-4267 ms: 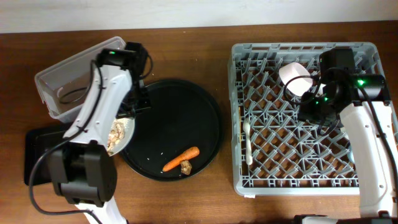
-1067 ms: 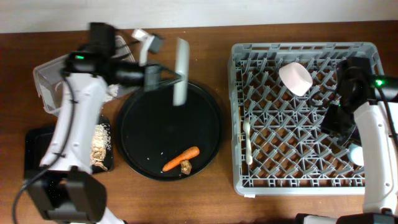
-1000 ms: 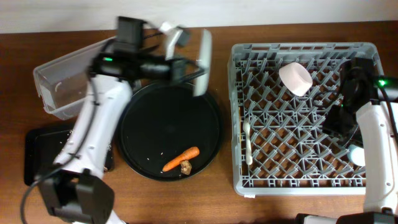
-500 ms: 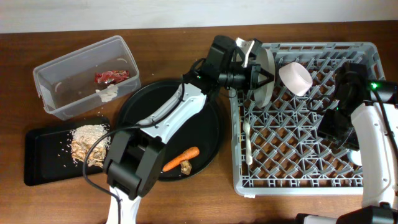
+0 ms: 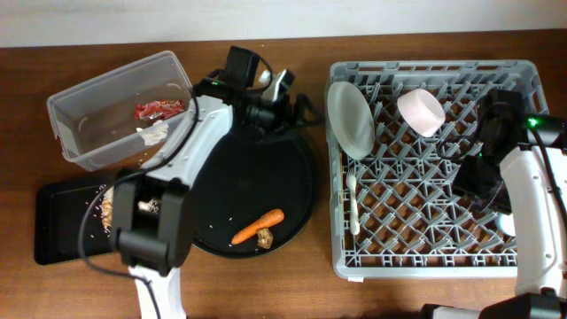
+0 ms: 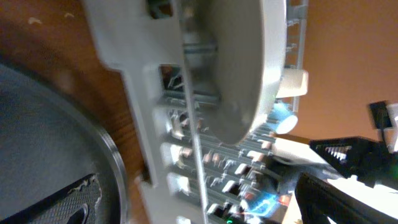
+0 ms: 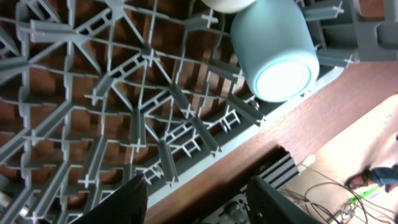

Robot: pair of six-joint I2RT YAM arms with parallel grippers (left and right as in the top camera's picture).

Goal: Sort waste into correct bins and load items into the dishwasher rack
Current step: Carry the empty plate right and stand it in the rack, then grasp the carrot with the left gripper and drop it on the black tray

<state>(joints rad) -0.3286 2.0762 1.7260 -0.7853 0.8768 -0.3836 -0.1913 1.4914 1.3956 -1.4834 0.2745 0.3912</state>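
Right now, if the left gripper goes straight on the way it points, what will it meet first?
Probably the left wall of the grey rack, with the white plate standing just behind it. The left gripper points that way with open jaws; depth is unclear.

A large round black tray (image 5: 257, 177) is seen left of centre in the overhead view, set on a brown wooden table (image 5: 399, 297). A pale wall (image 5: 354, 13) is shown along the top edge. In the lower right of the right wrist view, thin cables (image 7: 329, 186) are seen beyond the table's edge.
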